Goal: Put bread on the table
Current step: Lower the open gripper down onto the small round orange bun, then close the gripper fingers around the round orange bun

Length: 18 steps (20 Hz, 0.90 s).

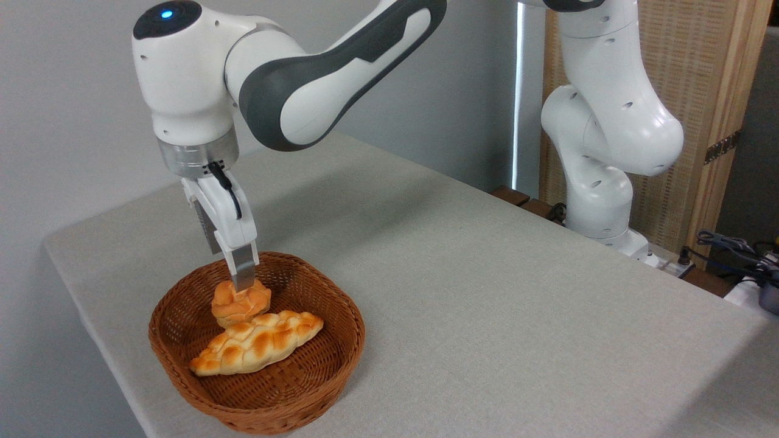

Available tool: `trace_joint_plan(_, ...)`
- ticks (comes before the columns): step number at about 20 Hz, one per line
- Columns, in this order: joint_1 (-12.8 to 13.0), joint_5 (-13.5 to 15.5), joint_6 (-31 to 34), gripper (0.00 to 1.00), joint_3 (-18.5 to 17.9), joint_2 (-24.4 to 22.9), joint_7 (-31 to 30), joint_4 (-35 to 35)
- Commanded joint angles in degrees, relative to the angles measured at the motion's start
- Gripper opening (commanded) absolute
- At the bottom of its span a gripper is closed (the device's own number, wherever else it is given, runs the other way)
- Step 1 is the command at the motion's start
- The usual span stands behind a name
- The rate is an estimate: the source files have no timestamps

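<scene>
Grey-beige counter (487, 292) under a wicker basket (341, 359); tool (243, 281) down inside, touching the bread (234, 307) directly beneath; jaw wide open; braided loaf (255, 344) just below.

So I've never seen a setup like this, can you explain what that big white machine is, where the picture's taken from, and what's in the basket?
The white machine is a robot arm, jointed like a person's arm and bolted down at the far right edge of the table. There is a single picture, taken by a fixed camera looking down across the table from the front. At the arm's tip hangs a gripper, a two-fingered clamp. It reaches down into a brown wicker basket near the table's left front. Two breads lie in the basket: a small round knotted bun and a longer braided loaf in front of it. The gripper's fingers sit right at the top of the bun; they are wide open and have not closed on it.
</scene>
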<state>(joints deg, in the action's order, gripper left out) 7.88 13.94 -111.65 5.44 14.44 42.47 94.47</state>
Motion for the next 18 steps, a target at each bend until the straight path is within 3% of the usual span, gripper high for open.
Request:
trace_joint_plan(1,-0.14,-0.66,-1.29,1.00,0.00,0.32,1.47,0.98)
trace_joint_plan(6,-0.14,-2.42,-1.21,1.00,0.00,0.50,5.87,0.98)
trace_joint_plan(9,-0.14,-5.58,-1.29,1.00,0.18,0.85,6.57,0.98)
trace_joint_plan(18,-0.14,-6.12,-3.84,1.00,1.06,2.25,6.31,1.16)
